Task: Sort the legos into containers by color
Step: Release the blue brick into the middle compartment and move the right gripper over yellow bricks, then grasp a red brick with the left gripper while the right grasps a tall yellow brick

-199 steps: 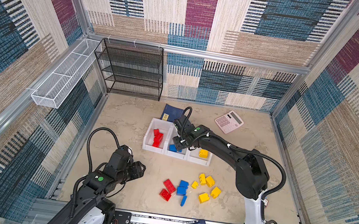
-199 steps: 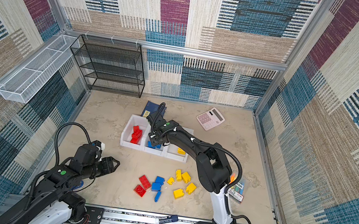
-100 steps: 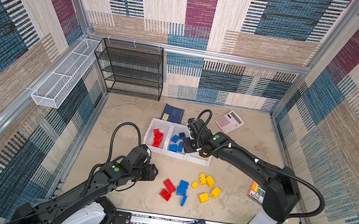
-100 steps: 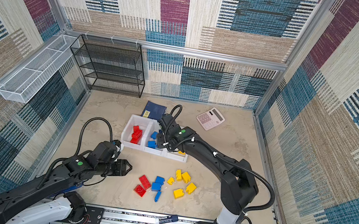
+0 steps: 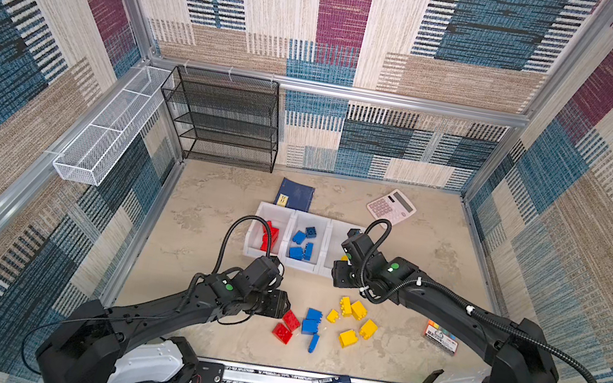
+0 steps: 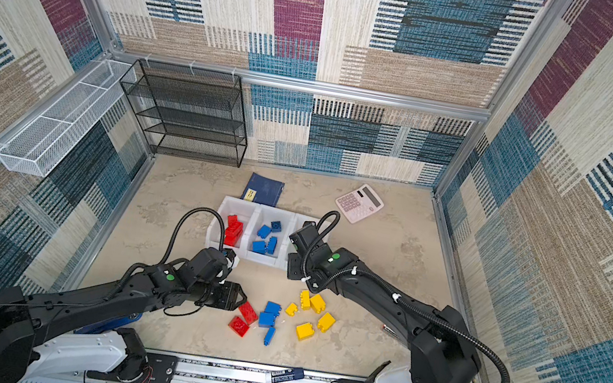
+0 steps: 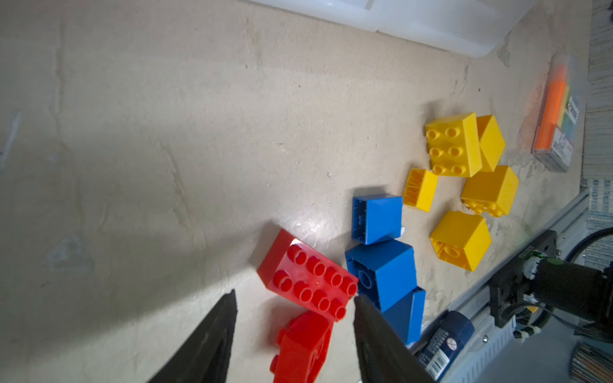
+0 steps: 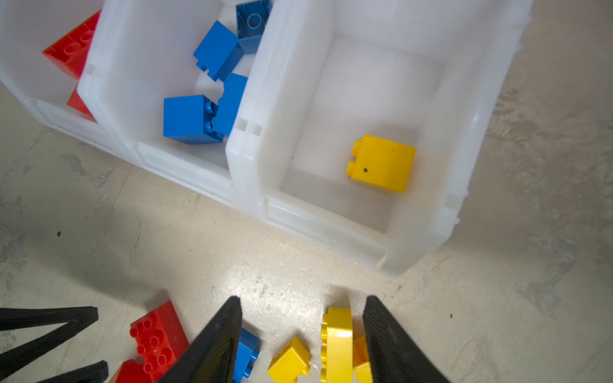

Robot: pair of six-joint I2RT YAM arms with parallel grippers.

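Loose legos lie on the table's front: two red [image 5: 291,320] [image 7: 306,282], three blue [image 5: 312,320] and several yellow [image 5: 358,310]. My left gripper [image 5: 283,307] [image 7: 295,298] is open and low, its fingers on either side of the red bricks without touching them. The white containers [image 5: 300,266] stand behind, with red, blue [image 8: 192,119] and one yellow lego [image 8: 381,162] in separate bins. Above the table just in front of the right bin hangs my right gripper [image 5: 338,280] [image 8: 303,300], open and empty, with yellow bricks [image 8: 336,341] below it.
A pink calculator [image 5: 391,207] and a dark-blue booklet [image 5: 295,195] lie behind the containers. A black mesh rack [image 5: 224,119] stands at the back left, a white wire basket [image 5: 103,137] hangs on the left wall. A colourful small box [image 5: 440,337] lies front right.
My left arm has reached forward and rightward to the red bricks. My right gripper has drawn back from over the middle bin to in front of the right bin.
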